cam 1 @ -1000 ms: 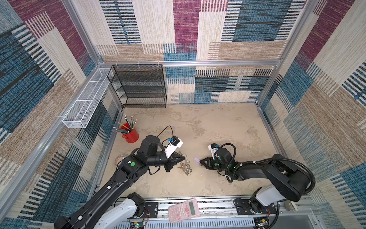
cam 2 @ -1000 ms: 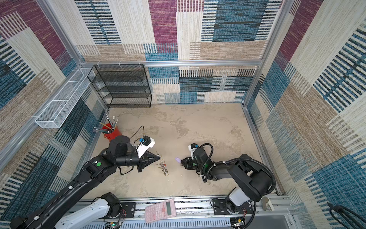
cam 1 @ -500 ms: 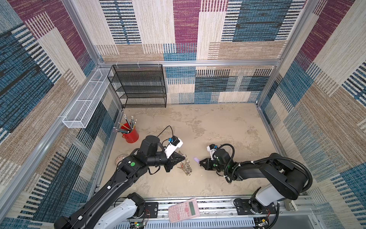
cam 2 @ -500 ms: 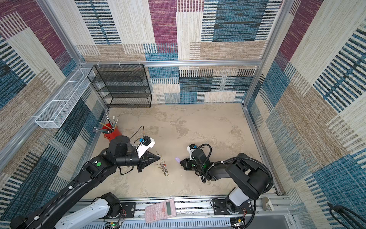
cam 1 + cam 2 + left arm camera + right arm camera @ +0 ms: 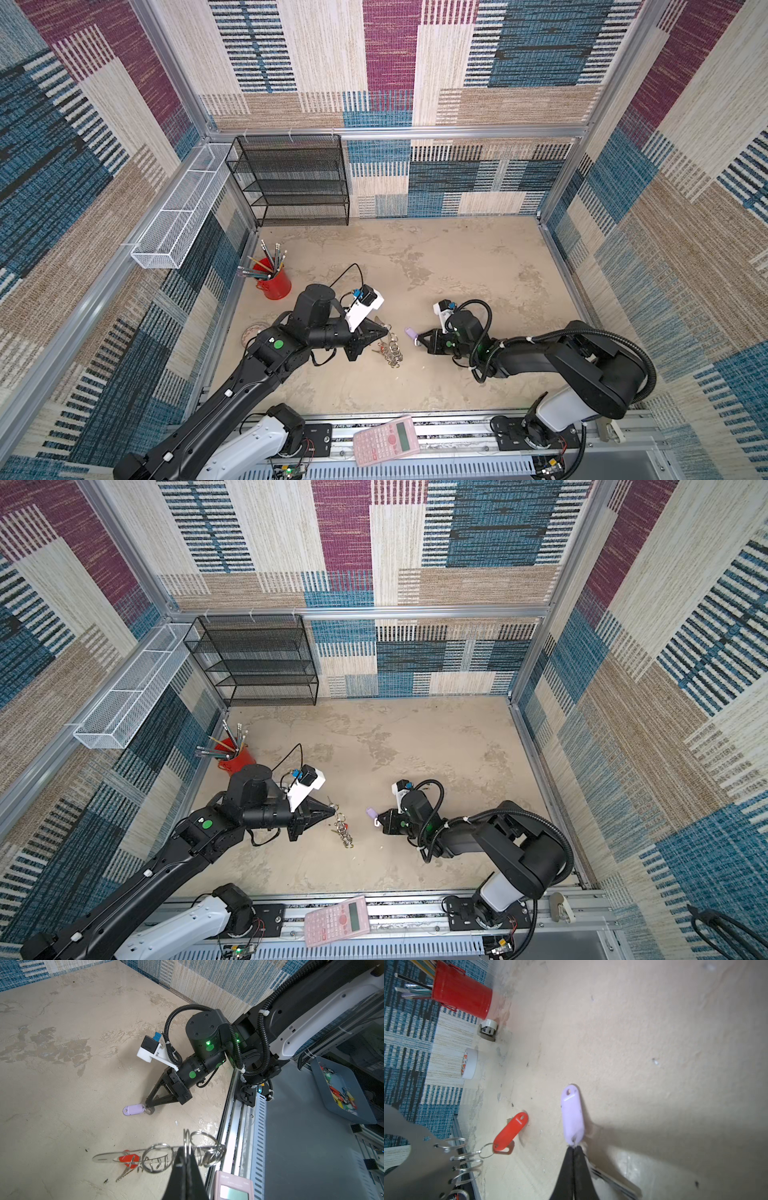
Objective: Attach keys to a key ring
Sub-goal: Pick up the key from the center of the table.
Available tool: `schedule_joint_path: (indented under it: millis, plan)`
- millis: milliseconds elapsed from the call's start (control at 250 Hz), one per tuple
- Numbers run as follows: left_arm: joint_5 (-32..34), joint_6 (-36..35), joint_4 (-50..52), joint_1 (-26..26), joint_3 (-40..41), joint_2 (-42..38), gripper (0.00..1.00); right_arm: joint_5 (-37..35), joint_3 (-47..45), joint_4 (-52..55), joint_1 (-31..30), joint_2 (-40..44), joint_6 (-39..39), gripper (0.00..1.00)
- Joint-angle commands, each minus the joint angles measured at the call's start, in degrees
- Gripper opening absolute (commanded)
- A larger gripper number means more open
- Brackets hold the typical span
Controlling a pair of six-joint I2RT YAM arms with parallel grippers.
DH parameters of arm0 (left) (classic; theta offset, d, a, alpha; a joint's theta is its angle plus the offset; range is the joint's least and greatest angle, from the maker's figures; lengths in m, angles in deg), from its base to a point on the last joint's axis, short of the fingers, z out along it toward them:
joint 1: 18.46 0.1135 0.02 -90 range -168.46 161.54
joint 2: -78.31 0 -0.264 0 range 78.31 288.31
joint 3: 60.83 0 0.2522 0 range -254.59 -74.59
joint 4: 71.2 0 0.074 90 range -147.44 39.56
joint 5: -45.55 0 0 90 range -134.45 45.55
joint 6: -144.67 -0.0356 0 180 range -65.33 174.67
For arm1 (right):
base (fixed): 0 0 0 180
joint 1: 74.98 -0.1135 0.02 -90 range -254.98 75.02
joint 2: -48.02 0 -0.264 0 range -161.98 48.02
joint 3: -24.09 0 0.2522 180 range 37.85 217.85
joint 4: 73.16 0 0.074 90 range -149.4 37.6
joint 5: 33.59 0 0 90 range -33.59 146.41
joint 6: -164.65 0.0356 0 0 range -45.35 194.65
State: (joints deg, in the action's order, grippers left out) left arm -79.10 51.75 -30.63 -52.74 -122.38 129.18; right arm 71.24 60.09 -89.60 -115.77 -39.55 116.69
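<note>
— So, nearest the front rail, is there anything to read?
— Only a pink calculator [image 5: 386,440], and its print is too small to make out.
— And the key ring?
— The key ring [image 5: 425,1167] is a grey band with holes along its edge that carry silver split rings. It sits mid-table between the arms, with the left gripper [image 5: 185,1150] clamped shut on it. The red key [image 5: 510,1131] is hooked on one ring.
— The other key?
— The lilac key [image 5: 572,1113] lies just apart from the band, and the right gripper [image 5: 573,1148] is pinched shut on its metal end.
— Containers?
— A grey tray [image 5: 321,1076] off the table holds coloured tags. Farther back, a red cup [image 5: 274,284] holds pencils [image 5: 268,259]. Near it is a tape roll [image 5: 469,1064] with unreadable red print. A black mesh shelf [image 5: 291,183] stands at the back wall.
</note>
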Motion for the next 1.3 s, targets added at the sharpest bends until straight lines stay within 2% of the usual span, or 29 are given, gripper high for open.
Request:
schedule_joint_path:
  millis: [0, 476, 520, 796, 1024, 1296]
  plan:
    - [-0.59, 0.99, -1.8, -0.08, 0.14, -0.12, 0.0, 0.77, 0.25, 0.37, -0.06, 2.24, -1.53, 0.01]
    - [1.03, -1.71, 0.78, -0.09, -2.35, 1.06, 0.0, 8.78, 4.51, 7.57, 0.06, 15.73, -15.76, 0.0]
    - [3.09, -2.62, 1.53, -0.14, -2.85, 1.26, 0.0, 9.62, 5.22, 8.58, 0.02, 17.44, -16.59, 0.0]
    - [5.89, -7.06, 4.46, -0.15, -6.3, 3.67, 0.0, 13.14, 9.46, 15.98, 0.28, 25.59, -19.9, 0.0]
    - [10.02, -13.59, 7.57, -0.68, -10.62, 7.75, 0.0, 17.6, 13.72, 22.21, 0.54, 27.91, -22.34, 0.0]
    - [13.82, -19.64, 8.47, -4.68, -14.67, 11.78, 0.0, 19.37, 18.85, 30.02, 0.57, 28.09, -25.78, 0.0]
